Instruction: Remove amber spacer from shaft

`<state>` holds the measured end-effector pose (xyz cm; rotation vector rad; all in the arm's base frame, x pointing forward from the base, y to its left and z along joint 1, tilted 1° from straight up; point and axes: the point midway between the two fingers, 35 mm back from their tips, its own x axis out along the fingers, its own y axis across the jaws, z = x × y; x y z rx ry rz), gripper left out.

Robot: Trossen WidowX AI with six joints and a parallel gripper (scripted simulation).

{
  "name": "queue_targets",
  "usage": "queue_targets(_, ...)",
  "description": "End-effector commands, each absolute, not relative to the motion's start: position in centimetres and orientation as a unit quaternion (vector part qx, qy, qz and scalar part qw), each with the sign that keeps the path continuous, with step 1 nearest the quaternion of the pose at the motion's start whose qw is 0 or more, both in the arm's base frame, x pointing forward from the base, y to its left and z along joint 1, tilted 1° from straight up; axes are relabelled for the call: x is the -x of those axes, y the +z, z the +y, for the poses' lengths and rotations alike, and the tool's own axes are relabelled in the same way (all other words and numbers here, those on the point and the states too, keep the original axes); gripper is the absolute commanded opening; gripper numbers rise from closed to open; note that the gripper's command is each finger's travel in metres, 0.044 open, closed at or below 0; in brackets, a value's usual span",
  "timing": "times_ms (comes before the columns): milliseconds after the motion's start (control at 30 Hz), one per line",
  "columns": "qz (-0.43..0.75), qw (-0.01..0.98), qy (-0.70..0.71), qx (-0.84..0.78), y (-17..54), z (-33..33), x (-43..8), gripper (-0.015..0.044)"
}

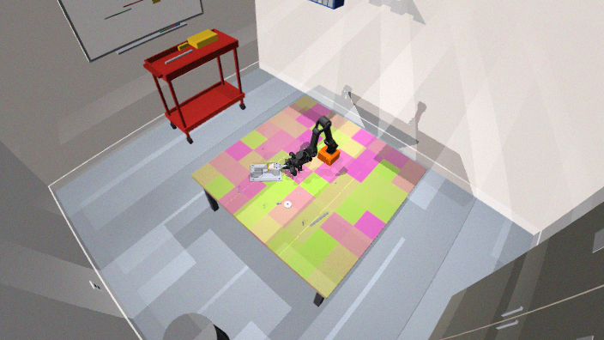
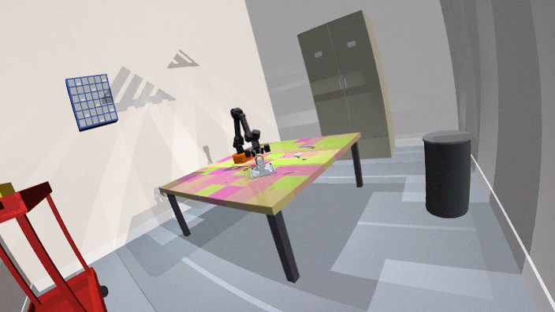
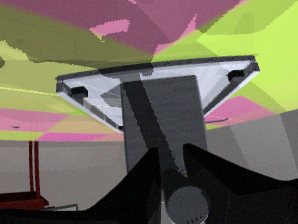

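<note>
The fixture, a pale plate with grey-white upright blocks, lies on the table. A grey upright block stands in front of the fingers in the wrist view. An amber ring shows up on the fixture, small; I cannot tell its gap to the housing or how many spacers are on the shaft. My gripper is shut on the shaft, whose round grey end shows between the dark fingers. The rest of the shaft is mostly hidden, and its depth in the housing cannot be told.
The arm stands on an orange base. A white disc, a thin grey bar and small grey bits lie on the patchwork table. A red cart stands beyond the table.
</note>
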<state>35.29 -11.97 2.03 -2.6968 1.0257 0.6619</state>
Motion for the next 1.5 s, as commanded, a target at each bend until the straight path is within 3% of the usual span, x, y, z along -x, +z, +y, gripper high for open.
queue_targets(0, 0.346, 0.093, 0.222, 0.907, 2.00, -11.90, -35.19, 0.0000)
queue_targets(1467, 0.346, 0.093, 0.222, 0.907, 1.97, -11.60, -34.85, 0.0000)
